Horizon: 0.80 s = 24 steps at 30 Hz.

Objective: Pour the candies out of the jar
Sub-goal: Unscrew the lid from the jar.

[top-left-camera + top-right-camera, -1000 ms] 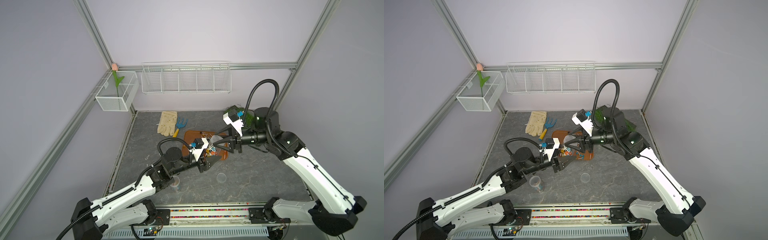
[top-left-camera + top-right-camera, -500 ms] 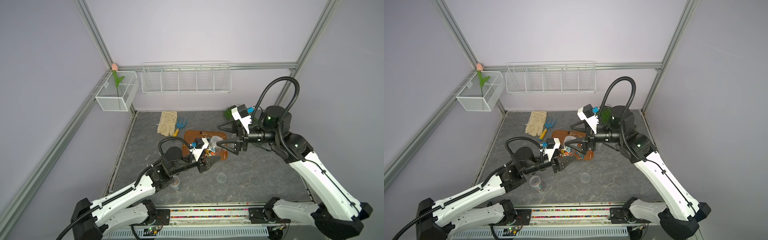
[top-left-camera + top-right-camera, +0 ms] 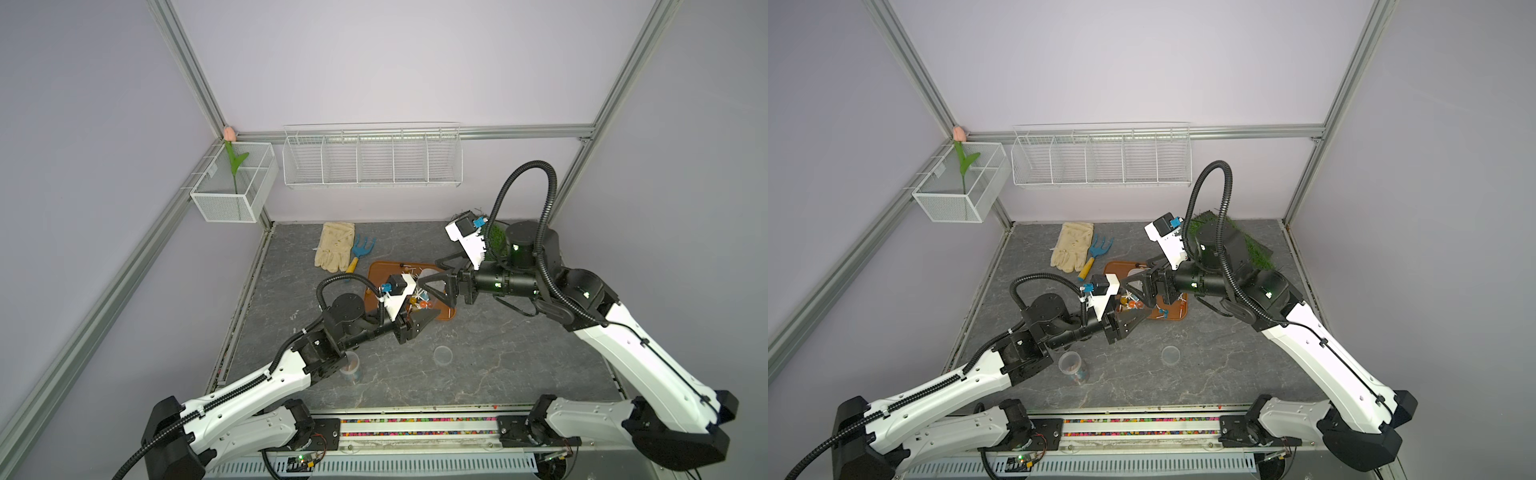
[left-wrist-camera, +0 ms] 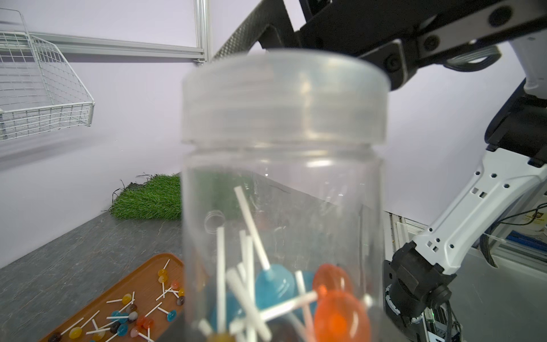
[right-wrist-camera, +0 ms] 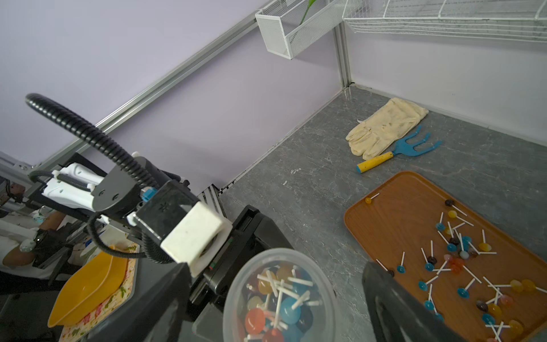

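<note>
The clear plastic jar stands upright above the table with its clear lid on. My left gripper is shut on the jar's lower part, though its fingers are hidden behind the jar in the left wrist view. Blue, orange and dark candies lie in the bottom of the jar. My right gripper is open and straddles the lid, with a gap on each side between its fingers and the lid. More candies lie scattered on the brown tray beside the jar.
A cream glove and a blue hand rake lie behind the tray, and a grass mat sits at the back right. A loose clear lid and an open jar stand near the front. Wire baskets hang on the wall.
My right gripper opened from around the lid, drew back to the right, and has come back over the lid with its jaws wide. The left gripper and the jar stayed put.
</note>
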{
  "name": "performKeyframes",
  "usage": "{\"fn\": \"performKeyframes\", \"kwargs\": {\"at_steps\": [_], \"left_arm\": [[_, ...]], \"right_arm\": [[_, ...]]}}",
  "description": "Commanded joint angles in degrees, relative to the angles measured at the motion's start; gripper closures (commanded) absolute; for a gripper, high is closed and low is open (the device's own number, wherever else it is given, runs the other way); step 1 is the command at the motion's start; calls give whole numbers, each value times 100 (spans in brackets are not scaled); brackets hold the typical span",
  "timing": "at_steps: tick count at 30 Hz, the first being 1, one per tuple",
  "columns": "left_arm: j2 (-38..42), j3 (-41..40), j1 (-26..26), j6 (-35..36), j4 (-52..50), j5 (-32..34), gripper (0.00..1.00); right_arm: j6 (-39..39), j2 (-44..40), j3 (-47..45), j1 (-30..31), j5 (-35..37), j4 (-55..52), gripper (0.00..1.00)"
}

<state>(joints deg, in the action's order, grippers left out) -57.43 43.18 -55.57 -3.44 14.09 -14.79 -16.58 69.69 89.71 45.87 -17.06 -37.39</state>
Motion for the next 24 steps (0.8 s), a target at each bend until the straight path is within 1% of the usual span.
{"fn": "performKeyframes", "kwargs": {"at_steps": [1,6,9,10,14,16,18,21,24], "left_arm": [[39,-22,9,-32,159,50,64],[30,-29,11,-29,165,48,64],[44,-33,11,-34,167,59,64],[39,-39,10,-33,165,57,64],[56,-38,11,-29,165,56,64],[65,-33,7,-42,156,35,64],[66,-29,7,-42,138,19,64],[79,-20,11,-47,121,3,64],[97,-22,11,-46,121,18,64]], "right_arm": [[-161,43,-63,41,317,-84,9],[-172,115,-61,62,229,-53,13],[-162,148,-55,74,214,-37,19],[-153,157,-46,75,207,-35,22],[-43,176,-32,76,74,1,44],[36,176,1,78,46,28,51],[149,224,129,70,47,-41,54],[229,354,386,68,-30,-111,55],[240,437,454,68,-166,-54,56]]}}
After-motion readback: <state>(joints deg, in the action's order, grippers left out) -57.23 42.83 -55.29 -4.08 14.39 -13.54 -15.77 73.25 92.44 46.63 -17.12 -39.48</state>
